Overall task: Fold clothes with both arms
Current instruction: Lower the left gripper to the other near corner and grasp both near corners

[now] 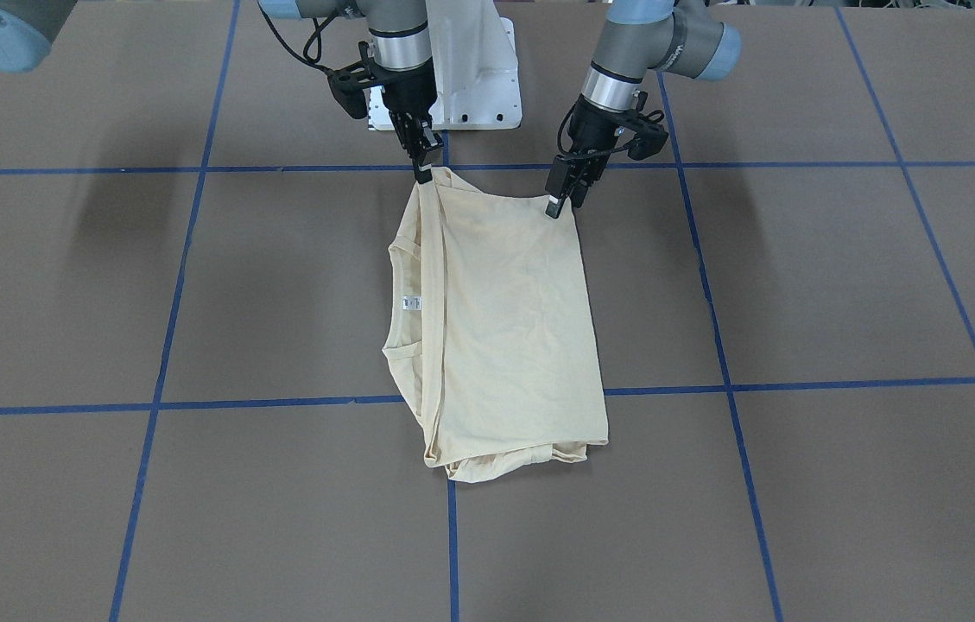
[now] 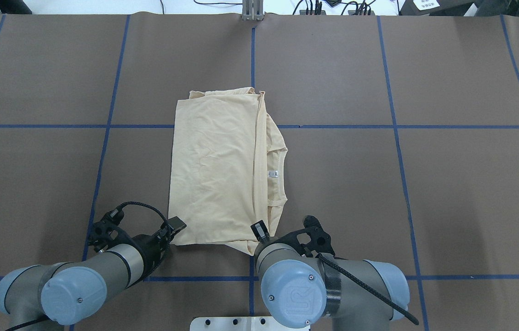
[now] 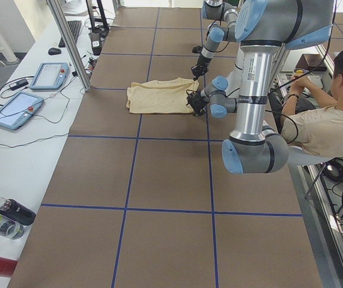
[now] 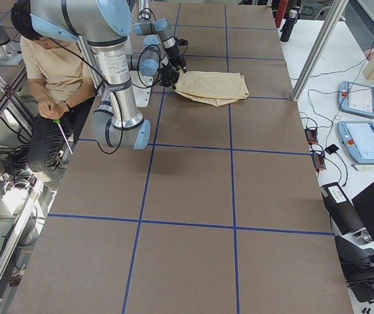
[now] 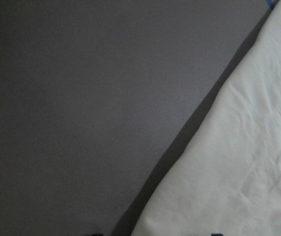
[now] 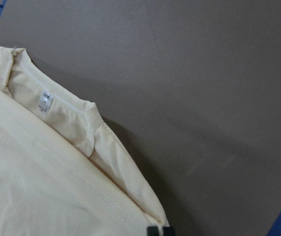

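The left gripper sits low at the near left corner of the shirt. In its wrist view the jaws stand wide apart at the bottom edge with cloth lying between them, so it is open and pinches nothing. Ahead of this gripper and to its right, the shirt lies flat on the brown table, folded into a tall rectangle that stretches away from both tools, with a plain cream face up. The top layer's long folded edge runs straight away from the right gripper. Just to the right of that edge the neck opening pokes out from underneath, with the small white neck label showing. The right gripper is at the near right corner, its jaws closed together on the fabric. In the front-facing view that corner rises in a small peak to meet them. The two grippers are apart by the width of the folded shirt. A blue tape line crosses the table just behind both, on the robot's side.
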You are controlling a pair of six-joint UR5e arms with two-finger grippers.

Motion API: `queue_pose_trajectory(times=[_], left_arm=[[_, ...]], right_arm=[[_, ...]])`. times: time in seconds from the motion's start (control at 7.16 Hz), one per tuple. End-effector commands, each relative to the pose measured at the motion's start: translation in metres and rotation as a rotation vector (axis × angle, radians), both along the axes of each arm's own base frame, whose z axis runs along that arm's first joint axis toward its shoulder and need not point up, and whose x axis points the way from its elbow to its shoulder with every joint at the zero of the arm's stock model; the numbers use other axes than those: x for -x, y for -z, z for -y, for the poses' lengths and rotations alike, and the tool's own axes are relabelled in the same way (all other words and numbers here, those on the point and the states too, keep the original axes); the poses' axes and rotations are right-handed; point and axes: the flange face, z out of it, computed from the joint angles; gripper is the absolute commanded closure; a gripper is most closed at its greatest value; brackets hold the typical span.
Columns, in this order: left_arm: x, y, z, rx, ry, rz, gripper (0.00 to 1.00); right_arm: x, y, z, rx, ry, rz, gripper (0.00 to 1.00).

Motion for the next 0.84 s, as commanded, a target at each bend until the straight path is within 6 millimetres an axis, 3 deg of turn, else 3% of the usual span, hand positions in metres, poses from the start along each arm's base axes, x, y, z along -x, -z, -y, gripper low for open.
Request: queue_pose_trajectory(times=[0.0,0.28,0.42,0.7], left_arm=[[-0.0012,0.0042,-0.0081,0.001,-0.017,-0.01,0.33],[0.0002,0.007,-0.0083,0.001,-0.016,-0.017,0.38],[0.0002,0.0071,-0.0083,0.001,-0.016,-0.017,0.47],[0.0016,0.0084,-0.0085,0.001,-0.016,-0.02,1.0]], right_arm=[[0.0004,0.0002,-0.0004,0.0,0.001,0.0,1.0],[0.0005,0.0011,-0.0003,0.0,0.001,0.002,1.0],[0.0009,0.0005,-0.0003,0.0,0.001,0.0,1.0],[0.0005,0.0011,-0.0003,0.0,0.001,0.002,1.0]])
